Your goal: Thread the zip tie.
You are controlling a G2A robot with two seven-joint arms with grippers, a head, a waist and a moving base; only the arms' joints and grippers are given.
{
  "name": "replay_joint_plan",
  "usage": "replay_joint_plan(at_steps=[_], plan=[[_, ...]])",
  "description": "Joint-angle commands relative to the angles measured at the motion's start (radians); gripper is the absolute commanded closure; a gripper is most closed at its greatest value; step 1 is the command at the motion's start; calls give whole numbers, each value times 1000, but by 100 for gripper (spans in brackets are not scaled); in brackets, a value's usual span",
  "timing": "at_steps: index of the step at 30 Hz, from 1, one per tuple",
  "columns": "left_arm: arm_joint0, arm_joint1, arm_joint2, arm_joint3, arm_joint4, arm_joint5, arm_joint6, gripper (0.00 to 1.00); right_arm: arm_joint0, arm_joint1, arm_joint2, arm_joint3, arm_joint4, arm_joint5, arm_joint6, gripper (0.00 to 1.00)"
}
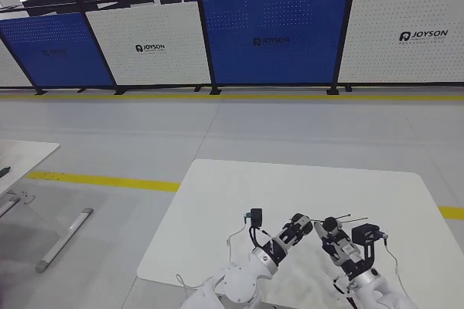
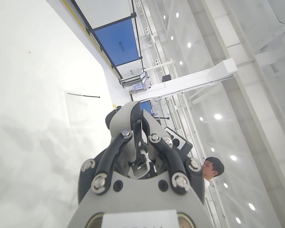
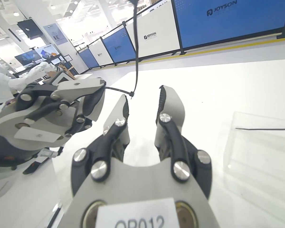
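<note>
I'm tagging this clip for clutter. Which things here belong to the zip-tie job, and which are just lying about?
In the job:
- zip tie, held by the shut left gripper
- right gripper, open, close by

Lying about:
- second zip tie in the clear tray
- side table
- blue and white panels behind

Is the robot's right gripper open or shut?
Open. In the right wrist view, the right gripper has its two fingers wide apart, with a clear gap between them.

Black zip tie (image 3: 135, 55) aloft, strap bent upward, possibly threaded; second zip tie (image 3: 258, 128) lying flat.
</note>
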Motion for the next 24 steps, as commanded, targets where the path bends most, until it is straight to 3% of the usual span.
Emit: replay_joint_plan(at_steps=[1,12,15,18,24], plan=[[-1,-1,3,2,2,0,3,100,0,1,-2,-1,1,0,1,70],[7,-1,11,-6,23,-3,6,100,1,6,-5,-4,15,0,-7,80],[8,-1,12,-7,28,-3,7,100,2,8,-5,-4,17,0,-7,86],[8,-1,12,-7,30,-3,9,100,2,9,-6,-5,19,0,-8,100],[8,-1,11,-7,31,-3,13,100,2,11,-5,-6,23,0,-4,100]])
